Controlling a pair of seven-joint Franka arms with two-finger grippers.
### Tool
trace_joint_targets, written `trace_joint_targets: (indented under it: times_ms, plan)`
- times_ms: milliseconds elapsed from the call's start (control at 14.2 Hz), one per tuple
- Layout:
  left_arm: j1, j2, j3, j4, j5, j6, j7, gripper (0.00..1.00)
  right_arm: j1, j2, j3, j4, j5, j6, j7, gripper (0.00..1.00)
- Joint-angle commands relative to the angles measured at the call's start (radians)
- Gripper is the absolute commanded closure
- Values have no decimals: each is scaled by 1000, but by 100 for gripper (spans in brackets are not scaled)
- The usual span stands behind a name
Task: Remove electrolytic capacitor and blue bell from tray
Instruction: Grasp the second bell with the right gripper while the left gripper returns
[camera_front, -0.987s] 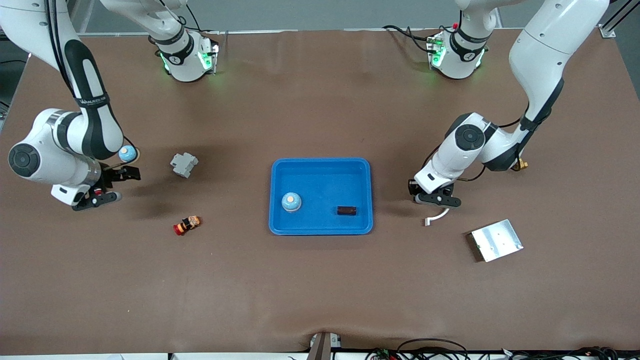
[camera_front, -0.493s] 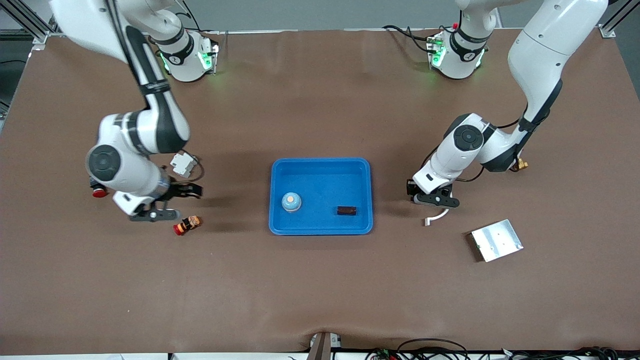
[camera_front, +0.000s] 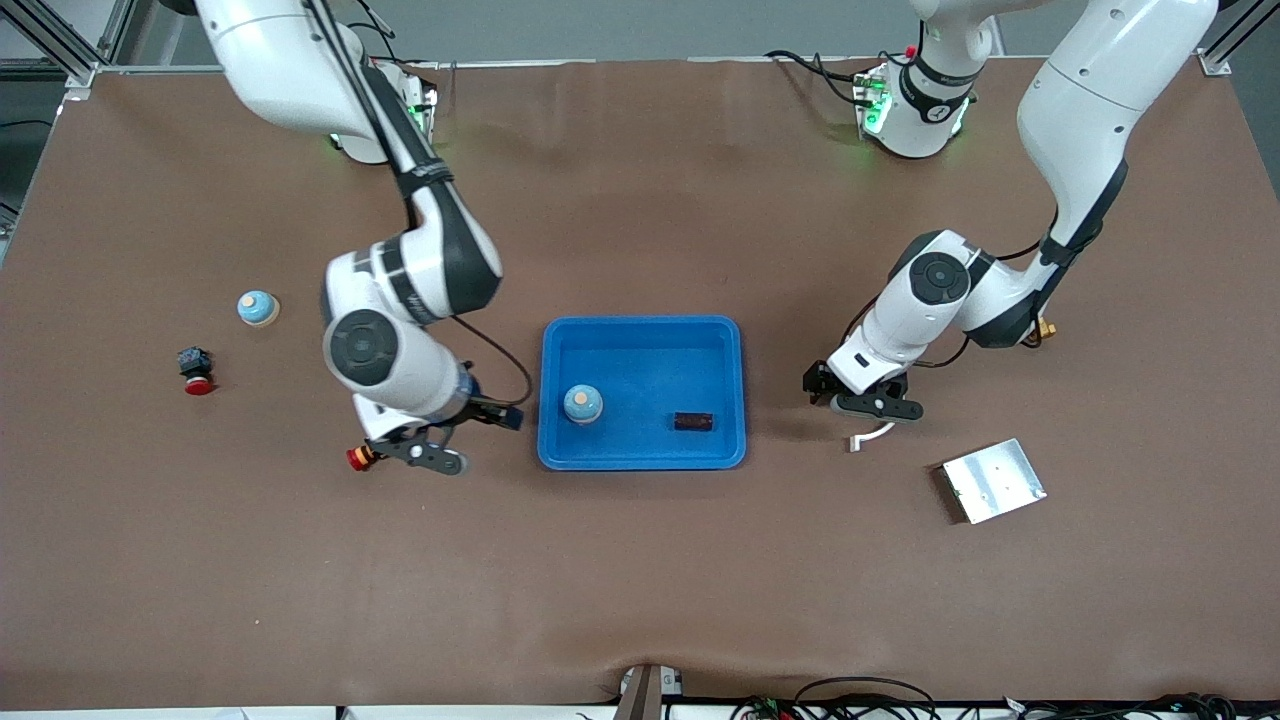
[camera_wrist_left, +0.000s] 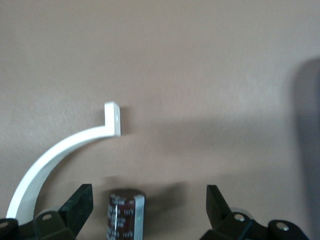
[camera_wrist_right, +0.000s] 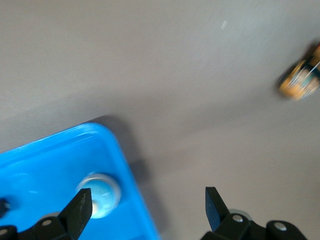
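A dark capacitor (camera_wrist_left: 126, 215) sits on the brown table between the wide-apart fingers of my open left gripper (camera_wrist_left: 148, 195), touched by neither; the front view hides it under that gripper (camera_front: 860, 395). A second dark capacitor (camera_front: 693, 421) and a blue bell (camera_front: 582, 403) lie in the blue tray (camera_front: 643, 328). Another blue bell (camera_front: 257, 308) stands on the table toward the right arm's end. My right gripper (camera_front: 468, 437) hangs open and empty just outside the tray's edge. In the right wrist view that gripper (camera_wrist_right: 147, 196) hovers over the tray (camera_wrist_right: 50, 160) rim, with the bell (camera_wrist_right: 98, 194) beside one finger.
A white curved piece (camera_front: 872, 434) lies by the left gripper, and shows as the white curved piece (camera_wrist_left: 60, 150) in the left wrist view. A metal plate (camera_front: 990, 480) lies nearer the front camera. A red button (camera_front: 197, 372) and a red-and-orange part (camera_front: 358, 459) lie toward the right arm's end.
My right arm has swept from its end of the table across to the tray's edge, staying open. The left gripper has opened around the capacitor and shifted slightly.
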Motion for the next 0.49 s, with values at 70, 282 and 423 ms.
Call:
trace_joint_targets:
  times_ms: [70, 282, 423]
  plan:
    - [6, -21, -43, 49, -3, -50, -152, 0, 42, 101, 48, 104, 0, 3, 301, 0]
    - [15, -18, -79, 117, -59, -161, -169, 0, 77, 152, 51, 137, -9, 6, 487, 0]
    - [-2, -18, -85, 161, -203, -207, -237, 0, 80, 166, 51, 140, -11, 50, 598, 0]
